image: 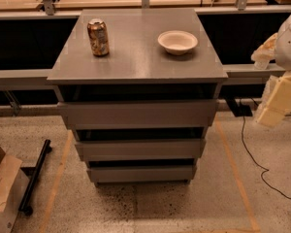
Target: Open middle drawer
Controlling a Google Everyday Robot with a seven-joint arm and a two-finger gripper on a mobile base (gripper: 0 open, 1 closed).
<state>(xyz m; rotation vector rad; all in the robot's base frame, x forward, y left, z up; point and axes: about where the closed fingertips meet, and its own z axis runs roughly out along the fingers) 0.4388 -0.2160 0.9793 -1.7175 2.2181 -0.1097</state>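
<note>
I see a soda can (98, 37) upper left of centre, a white bowl (177, 41) well apart to its right, and a cardboard box (2, 193) lower left.

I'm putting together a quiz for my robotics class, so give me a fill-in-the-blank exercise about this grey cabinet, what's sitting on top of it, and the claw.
The can stands on the cabinet top, on the picture's ____ side of the bowl.
The middle drawer is the ____ of three stacked grey fronts, counting from the top.
The claw hangs near the picture's ____ edge, clear of the middle drawer.
Missing words: left; second; right.
</note>
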